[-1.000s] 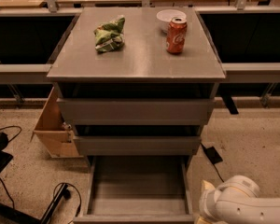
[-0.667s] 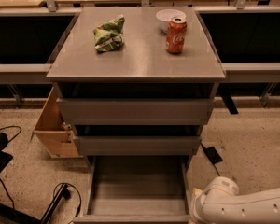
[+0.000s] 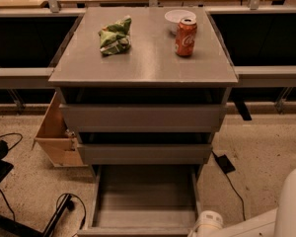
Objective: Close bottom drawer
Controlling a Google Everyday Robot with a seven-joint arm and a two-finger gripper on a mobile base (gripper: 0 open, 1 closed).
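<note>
The grey metal cabinet (image 3: 143, 58) stands in the middle of the camera view. Its bottom drawer (image 3: 145, 201) is pulled far out toward me, and its plain grey tray interior shows with nothing in it. The drawer's front edge lies along the bottom of the view. The two wider drawers above it, the top one (image 3: 142, 117) and the middle one (image 3: 144, 153), are pushed in. My white arm (image 3: 246, 221) comes in from the bottom right, and its rounded end sits by the open drawer's front right corner. The gripper itself is below the frame, out of view.
On the cabinet top lie a crumpled green bag (image 3: 115, 35), a red soda can (image 3: 186, 36) and a white bowl (image 3: 179, 17). A light wooden box (image 3: 56, 135) stands at the cabinet's left. Cables and a black stand lie on the floor at the left, and a cable with a black block at the right.
My arm has moved left along the bottom edge, toward the open drawer's front right corner. The drawer and the things on the cabinet have not moved.
</note>
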